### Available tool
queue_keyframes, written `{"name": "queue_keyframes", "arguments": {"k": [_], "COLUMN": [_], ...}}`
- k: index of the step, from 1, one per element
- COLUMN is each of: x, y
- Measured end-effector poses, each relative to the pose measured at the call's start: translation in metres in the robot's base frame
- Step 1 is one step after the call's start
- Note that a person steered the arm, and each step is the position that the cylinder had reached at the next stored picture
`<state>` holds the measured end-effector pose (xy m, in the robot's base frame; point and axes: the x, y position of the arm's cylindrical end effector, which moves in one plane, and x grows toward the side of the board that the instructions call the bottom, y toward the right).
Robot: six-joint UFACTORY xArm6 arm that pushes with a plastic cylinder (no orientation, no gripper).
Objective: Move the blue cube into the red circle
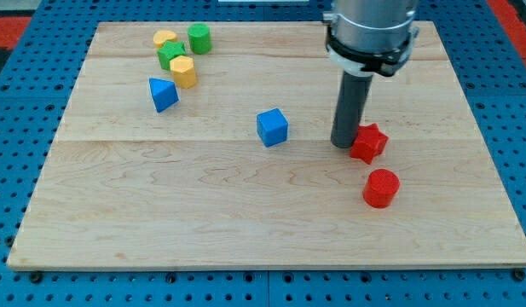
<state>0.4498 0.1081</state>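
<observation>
The blue cube (272,127) sits near the middle of the wooden board (203,213). The red circle, a short red cylinder (381,188), stands to the view's lower right of it. My tip (344,144) is on the board to the right of the blue cube, well apart from it, and right against the left side of a red star block (368,142). The red cylinder is below and to the right of my tip.
At the view's upper left are a blue triangular block (163,94), a yellow hexagonal block (183,72), a green block (170,55), a yellow block (164,38) and a green cylinder (199,38). Blue pegboard surrounds the board.
</observation>
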Motion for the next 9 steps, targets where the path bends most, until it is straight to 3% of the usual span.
{"name": "queue_keyframes", "arguments": {"k": [1,3,4,6,7,9], "x": [-0.032,0.007,-0.008,-0.033,-0.011,-0.047], "y": [-0.03,0.034,0.019,-0.092,-0.102,-0.165]}}
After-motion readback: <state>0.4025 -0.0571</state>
